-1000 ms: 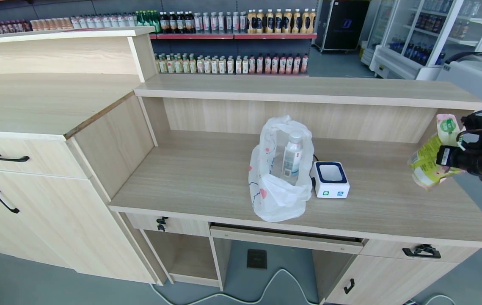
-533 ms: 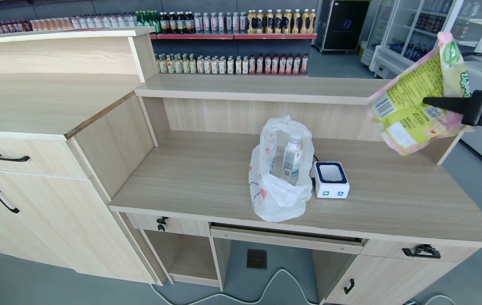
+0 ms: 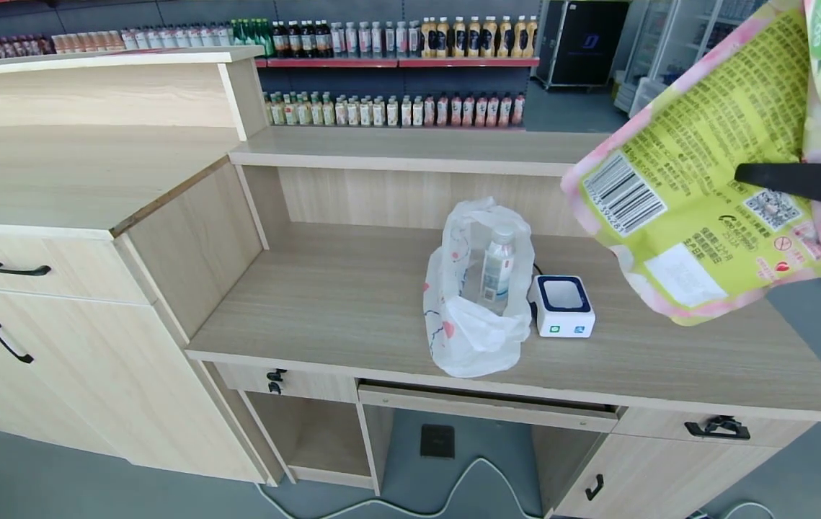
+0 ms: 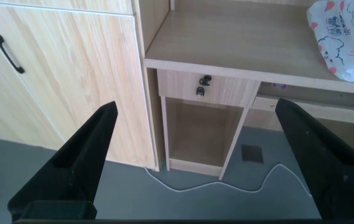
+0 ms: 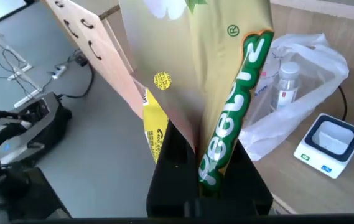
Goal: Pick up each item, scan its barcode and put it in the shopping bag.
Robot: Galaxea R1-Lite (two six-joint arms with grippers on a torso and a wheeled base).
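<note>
From the head view, the right gripper is closed on a green and pink pouch. It holds the pouch high in the air, over the right end of the worktop. The barcode on the pouch faces up, away from the scanner. The scanner sits on the worktop just beside the bag. To scan well, I think the arm should turn the pouch so the barcode looks down at the scanner's window. Then it should bring the pouch low and hold it steady. The bag stands open with one bottle upright inside, and there looks to be room for more.

From the left wrist view, the left gripper is wide open and holds nothing. It hangs low, in front of the worktop's left end and well apart from the bag.

From the right wrist view, the gripper pinches the pouch tight near one end. The rest of the pouch is loose, so slow moves would likely stop it flapping.
</note>
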